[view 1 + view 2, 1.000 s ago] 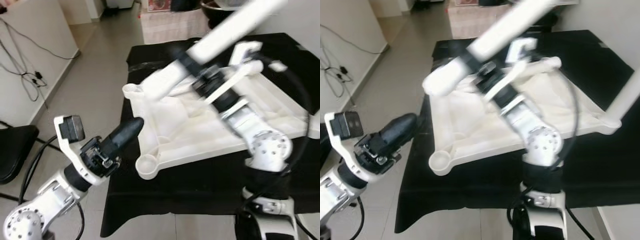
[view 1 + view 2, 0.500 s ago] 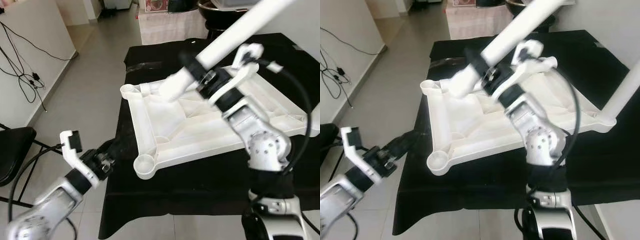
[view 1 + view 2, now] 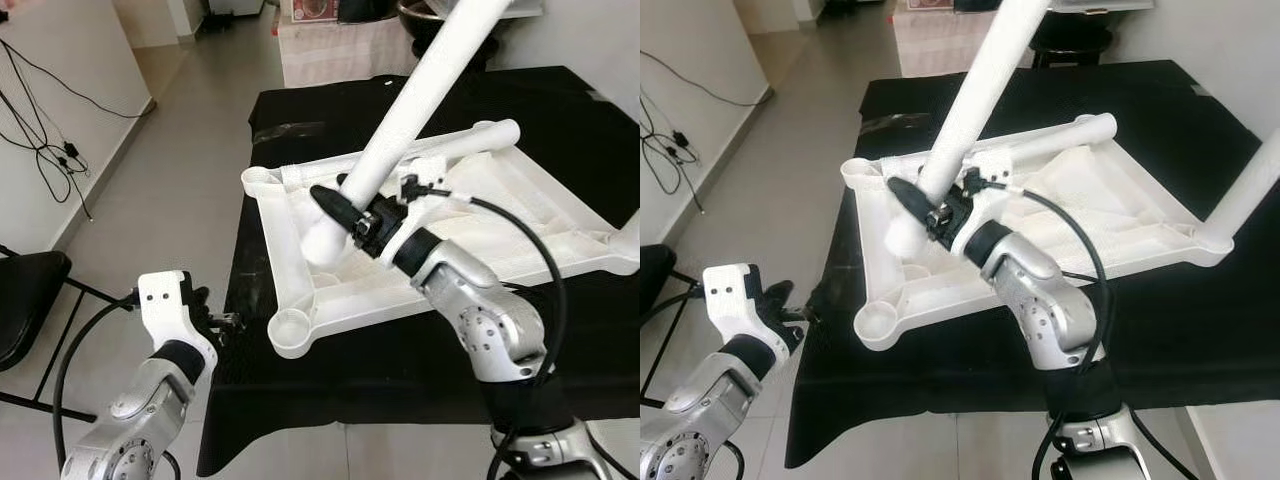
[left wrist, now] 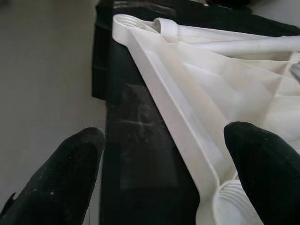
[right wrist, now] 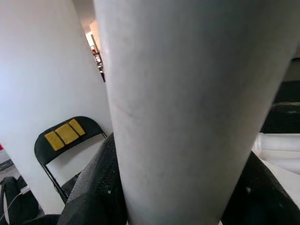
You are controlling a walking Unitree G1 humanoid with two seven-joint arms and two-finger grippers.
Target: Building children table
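A white children's table top point(image 3: 500, 215) lies upside down on a black-covered table point(image 3: 400, 370). My right gripper point(image 3: 340, 205) is shut on a long white table leg point(image 3: 420, 90), which slants steeply with its lower end over the top's left part. In the right wrist view the leg point(image 5: 187, 103) sits between both fingers point(image 5: 98, 187). A second leg point(image 3: 470, 140) lies along the far rim, and a third point(image 3: 1250, 190) stands at the right corner. My left gripper point(image 4: 164, 159) is open, low by the table's near-left edge, close to the corner socket point(image 3: 290, 330).
A black folding chair point(image 3: 25, 300) stands on the floor at the left, with cables point(image 3: 50, 140) hanging on the white wall behind it. A cloth-covered stand point(image 3: 340, 45) is beyond the table. Tiled floor point(image 3: 180, 190) runs along the table's left side.
The right gripper has swung the leg steeper and brought its lower end down over the top's left part. The left arm has dropped and pulled back toward the near-left table edge.
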